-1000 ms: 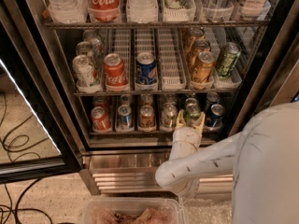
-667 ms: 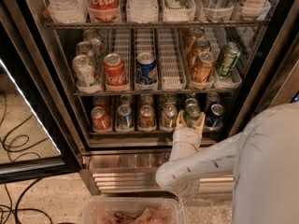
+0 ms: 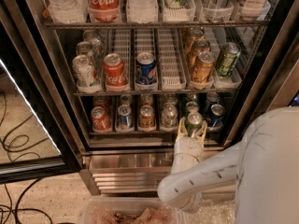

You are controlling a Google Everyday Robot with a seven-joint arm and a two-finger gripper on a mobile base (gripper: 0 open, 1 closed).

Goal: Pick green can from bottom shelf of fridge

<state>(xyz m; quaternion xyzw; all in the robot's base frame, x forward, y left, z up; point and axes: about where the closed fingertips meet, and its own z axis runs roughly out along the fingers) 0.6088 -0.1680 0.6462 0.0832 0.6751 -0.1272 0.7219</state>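
Observation:
The fridge (image 3: pixel 60 107) stands open in front of me. On its bottom shelf (image 3: pixel 140 133) the green can (image 3: pixel 194 121) stands upright at the front of the fifth lane from the left. My gripper (image 3: pixel 192 128) reaches in from below on the white arm (image 3: pixel 205 178). Its yellowish fingers (image 3: pixel 181 129) sit on either side of the green can, closed against it. The can still rests on the shelf. A second greenish can (image 3: pixel 190 107) stands right behind it.
Other cans share the bottom shelf: red (image 3: pixel 100 118), blue (image 3: pixel 124 116), brown (image 3: pixel 146 116), silver (image 3: pixel 169 115) and blue (image 3: pixel 216 114). The rack above (image 3: pixel 154 91) holds more cans in white trays. The ribbed steel base (image 3: pixel 131 169) lies below. The open glass door (image 3: pixel 28 125) is at left.

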